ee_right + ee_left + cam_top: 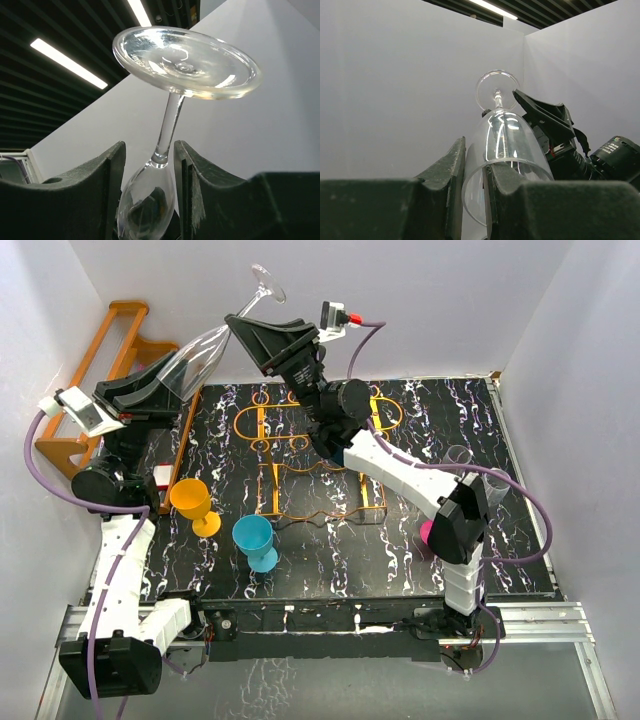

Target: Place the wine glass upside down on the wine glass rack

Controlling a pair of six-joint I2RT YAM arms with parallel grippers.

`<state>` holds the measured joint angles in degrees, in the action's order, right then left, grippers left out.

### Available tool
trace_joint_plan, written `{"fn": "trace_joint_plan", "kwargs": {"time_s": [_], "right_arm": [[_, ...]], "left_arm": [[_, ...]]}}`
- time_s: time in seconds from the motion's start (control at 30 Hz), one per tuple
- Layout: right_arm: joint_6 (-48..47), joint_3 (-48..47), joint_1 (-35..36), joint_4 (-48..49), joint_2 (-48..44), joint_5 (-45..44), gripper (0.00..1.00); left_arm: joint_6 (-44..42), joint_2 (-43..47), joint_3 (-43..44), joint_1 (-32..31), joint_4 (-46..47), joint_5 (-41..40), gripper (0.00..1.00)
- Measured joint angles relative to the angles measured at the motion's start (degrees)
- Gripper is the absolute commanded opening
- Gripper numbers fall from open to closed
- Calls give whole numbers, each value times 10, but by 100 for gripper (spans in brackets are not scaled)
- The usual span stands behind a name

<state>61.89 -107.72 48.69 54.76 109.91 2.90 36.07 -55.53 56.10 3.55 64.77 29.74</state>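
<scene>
A clear wine glass (205, 355) is held high above the table, tilted, with its foot (265, 282) up and to the right. My left gripper (172, 380) is shut on the bowl's rim (505, 162), one finger inside the bowl and one outside. My right gripper (240, 325) stands open, its fingers on either side of the stem (170, 120) where it joins the bowl, with a gap on the left side. The foot (185, 60) fills the top of the right wrist view. The orange wire wine glass rack (300, 455) lies on the black marbled table below.
An orange goblet (195, 502) and a blue goblet (256, 538) stand at the front left of the table. A stepped wooden shelf (110, 350) is at the far left. Clear glasses (460, 458) and a pink object (428, 532) sit behind the right arm.
</scene>
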Motion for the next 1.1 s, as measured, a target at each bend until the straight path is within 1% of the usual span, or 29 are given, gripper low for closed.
{"fn": "trace_joint_plan", "kwargs": {"time_s": [0.1, 0.2, 0.23, 0.37, 0.4, 0.47, 0.5, 0.53, 0.67, 0.73, 0.8, 0.87, 1.0, 1.07, 1.1], "right_arm": [[2, -2, 0, 0, 8, 0, 28], [5, -2, 0, -2, 12, 0, 10], [10, -2, -1, -2, 12, 0, 8], [19, -2, 0, 0, 12, 0, 8], [20, -2, 0, -1, 12, 0, 8], [19, -6, 0, -12, 12, -2, 8], [14, -13, 0, -29, 12, -4, 8], [7, -21, 0, -52, 10, -8, 8], [-61, -51, -6, -153, -16, -26, 8], [-95, -73, -16, -201, -33, -20, 8], [-129, -100, -42, -259, -52, -2, 8], [-159, -115, -89, -311, -82, 12, 8], [-201, -98, -229, -381, -157, 40, 8], [-223, -78, -311, -410, -192, 59, 8], [-234, -66, -347, -420, -209, 68, 8]], "left_arm": [[2, 0, -7, 0, 0, 3, 0], [3, 0, -11, 0, 2, 4, 0], [4, 1, -11, 0, 3, 4, 0], [6, 2, -11, 0, 8, 5, 0], [6, 2, -11, 0, 7, 5, 5], [3, 2, -11, 0, 3, 3, 25], [2, 2, -11, 0, -2, 0, 35], [-2, 3, -11, 0, -11, -3, 44], [-17, 3, -10, 1, -55, -5, 62], [-24, 3, -6, 1, -84, -3, 70], [-30, 5, 1, 1, -119, 1, 73], [-38, 11, 7, 1, -158, 4, 74], [-72, 32, 15, 1, -249, 5, 74], [-90, 36, 29, 1, -301, 2, 73], [-103, 35, 45, 1, -344, -1, 72]]}}
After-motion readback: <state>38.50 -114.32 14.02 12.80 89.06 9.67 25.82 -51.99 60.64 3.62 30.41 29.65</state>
